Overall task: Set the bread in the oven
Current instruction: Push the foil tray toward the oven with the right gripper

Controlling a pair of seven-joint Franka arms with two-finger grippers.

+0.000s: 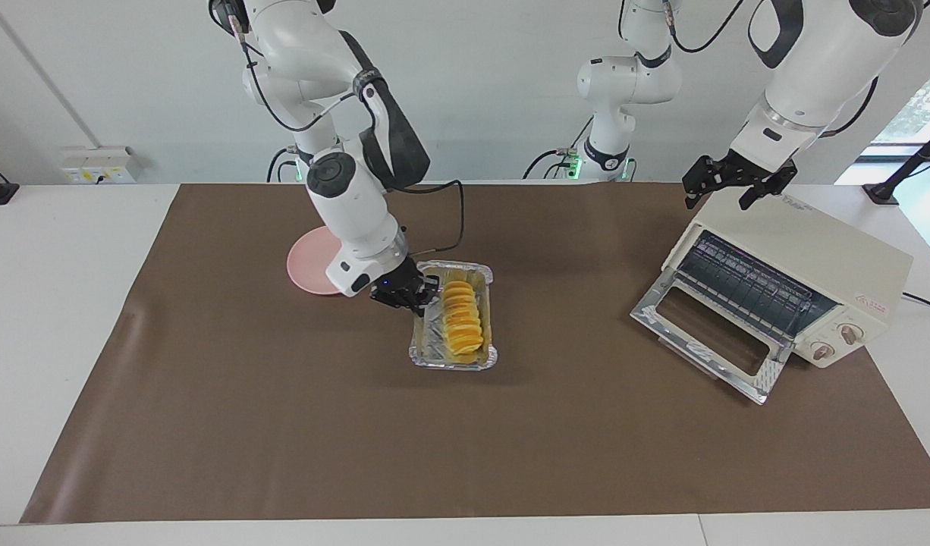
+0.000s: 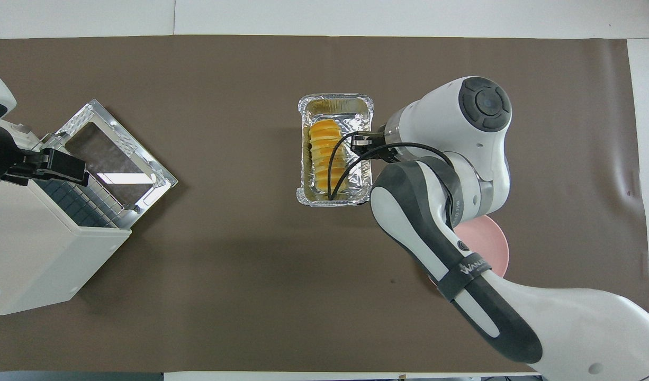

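The bread (image 1: 463, 318), a ridged golden loaf, lies in a silver foil tray (image 1: 454, 360) held up above the middle of the brown mat; it also shows in the overhead view (image 2: 324, 153), in the tray (image 2: 335, 101). My right gripper (image 1: 418, 299) holds the tray up by its long rim on the side toward the right arm's end, beside the bread; in the overhead view (image 2: 362, 142) it sits over that rim. The cream oven (image 1: 814, 250) stands at the left arm's end with its glass door (image 1: 708, 334) folded down open. My left gripper (image 1: 719, 201) hovers open over the oven's top.
A round pink plate (image 1: 309, 262) lies on the mat nearer to the robots than the tray, partly hidden by the right arm. The right arm's black cable (image 2: 332, 169) hangs over the tray. The oven (image 2: 38, 248) and its open door (image 2: 118, 153) take up the left arm's end.
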